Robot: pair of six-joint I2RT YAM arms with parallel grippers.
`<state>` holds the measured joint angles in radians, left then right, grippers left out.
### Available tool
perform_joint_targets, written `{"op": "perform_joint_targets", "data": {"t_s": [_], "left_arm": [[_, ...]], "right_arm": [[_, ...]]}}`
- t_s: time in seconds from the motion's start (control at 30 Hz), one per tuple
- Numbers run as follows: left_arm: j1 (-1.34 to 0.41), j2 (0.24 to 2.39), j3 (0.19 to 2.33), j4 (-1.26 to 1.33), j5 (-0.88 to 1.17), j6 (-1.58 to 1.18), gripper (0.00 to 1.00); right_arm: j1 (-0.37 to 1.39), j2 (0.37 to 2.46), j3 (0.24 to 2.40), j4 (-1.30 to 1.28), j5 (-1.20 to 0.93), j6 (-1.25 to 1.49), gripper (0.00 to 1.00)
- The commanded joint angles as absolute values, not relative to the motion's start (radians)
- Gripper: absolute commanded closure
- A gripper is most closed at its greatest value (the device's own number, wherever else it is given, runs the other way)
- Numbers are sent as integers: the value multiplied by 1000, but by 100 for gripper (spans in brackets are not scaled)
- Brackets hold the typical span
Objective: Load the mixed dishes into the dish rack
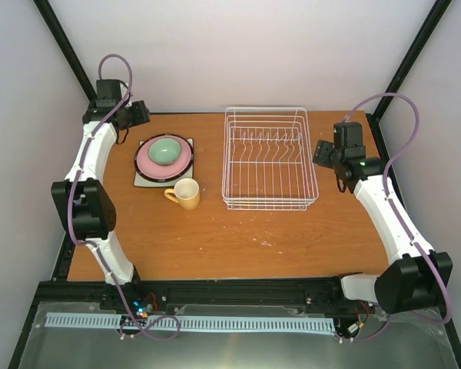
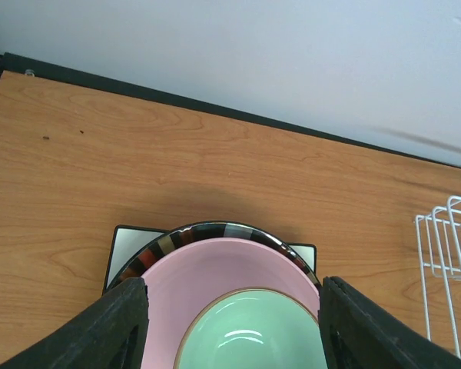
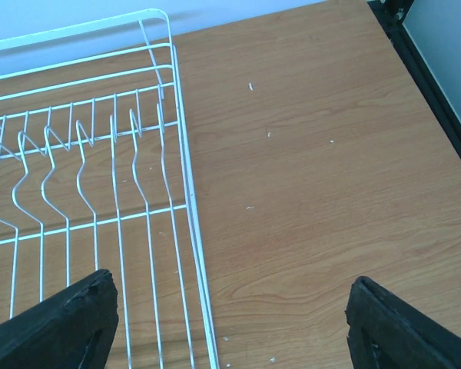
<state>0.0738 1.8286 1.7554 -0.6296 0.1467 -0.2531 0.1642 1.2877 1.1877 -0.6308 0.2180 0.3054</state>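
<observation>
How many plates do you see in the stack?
3: a square white plate at the bottom, a black-rimmed plate on it, a pink plate above. More may be hidden.

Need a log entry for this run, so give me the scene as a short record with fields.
rack: dish rack, white wire, no dishes in it
stack: pale-green bowl on pink plate on black-rimmed plate on square off-white plate, left of the rack
mug: yellow mug, on the table at the stack's near side, handle pointing left
left gripper: open, by the stack, holding nothing
right gripper: open, by the rack's right side, holding nothing
loaded: none yet
</observation>
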Motion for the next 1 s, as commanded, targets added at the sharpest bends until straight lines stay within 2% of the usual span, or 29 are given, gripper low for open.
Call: {"op": "perform_joint_targets", "data": {"t_s": [0.0,0.2,0.37,0.63,0.73,0.9,0.97], "left_arm": [[86,1861,1805,-682,148,-284,39],[107,1905,1827,-802,94,-233,38],[137,1881,1770,-837,108,-205,48],[169,1892,1796,-898,118,-106,52],[170,1911,1808,-918,96,-85,55],[170,1935,1815,-954,195,-86,56],[168,1949,1799,-970,204,-82,59]], "right_arm": [[169,1270,1189,-603,233,280,19],[169,1327,1224,-591,162,251,18],[169,1371,1256,-554,64,217,18],[169,1424,1280,-500,-109,180,24],[169,1437,1284,-494,-131,171,26],[170,1456,1305,-512,-149,159,25],[169,1456,1302,-508,-160,162,25]]}}
